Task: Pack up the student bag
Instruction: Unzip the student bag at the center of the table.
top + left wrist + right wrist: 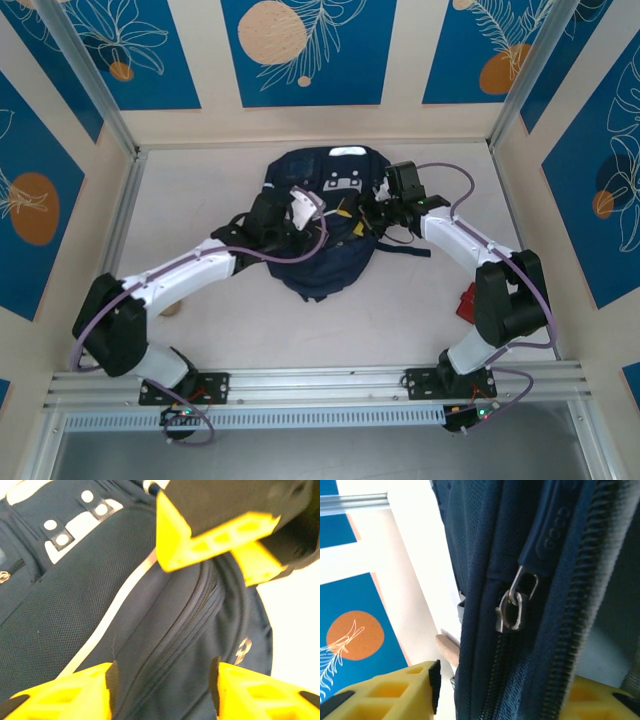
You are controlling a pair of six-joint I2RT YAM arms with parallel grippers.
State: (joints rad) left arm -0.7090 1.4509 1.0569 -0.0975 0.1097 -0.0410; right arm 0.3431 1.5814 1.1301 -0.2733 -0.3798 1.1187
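A large dark navy fabric backpack with white reflective stripes is laid flat at the far middle of the pale table. It is judged soft, floppy and light, and best taken by a fold beside the zip. The left gripper is held open over it, empty. The right gripper is spread astride the zipped edge by the metal zip pull, unclamped. A small white emblem cannot be read.

student bag: navy backpack, white stripes, grey patch facing up, lying flat under left gripper; side zip seam with metal pull sits between right gripper fingers.
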